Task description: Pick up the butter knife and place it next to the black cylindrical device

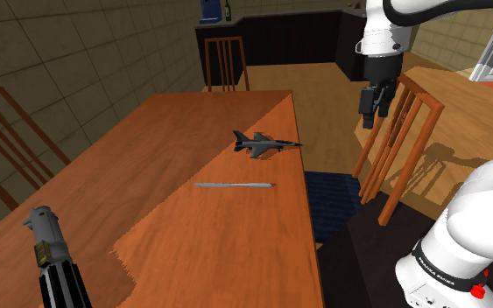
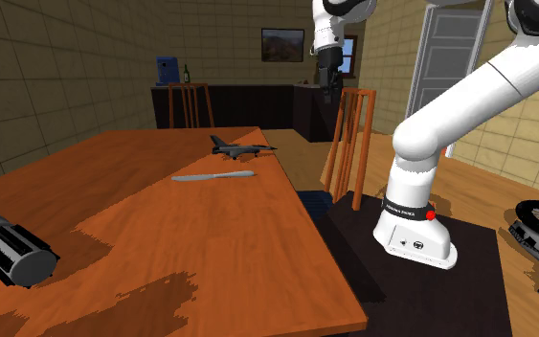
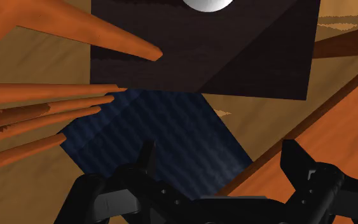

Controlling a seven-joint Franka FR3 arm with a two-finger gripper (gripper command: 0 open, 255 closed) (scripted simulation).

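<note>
A slim grey butter knife [image 1: 234, 185] [image 2: 214, 176] lies flat near the middle of the wooden table [image 1: 183, 131]. The black cylindrical device [image 1: 56, 262] [image 2: 9, 251], with a grey head, lies at the table's near corner, at the shoulder view's lower left. My gripper [image 1: 374, 109] [image 2: 331, 84] [image 3: 220, 162] hangs high above a wooden chair beside the table, off the table's edge and well away from the knife. Its fingers [image 3: 147, 159] stand apart with nothing between them.
A dark toy jet [image 1: 262, 143] [image 2: 238, 147] sits on the table just beyond the knife. The wooden chair [image 1: 402, 140] [image 2: 351, 144] stands below the gripper, beside a blue rug [image 3: 158, 140]. More chairs [image 1: 225, 61] ring the table. My stand [image 2: 413, 235] sits on a dark box.
</note>
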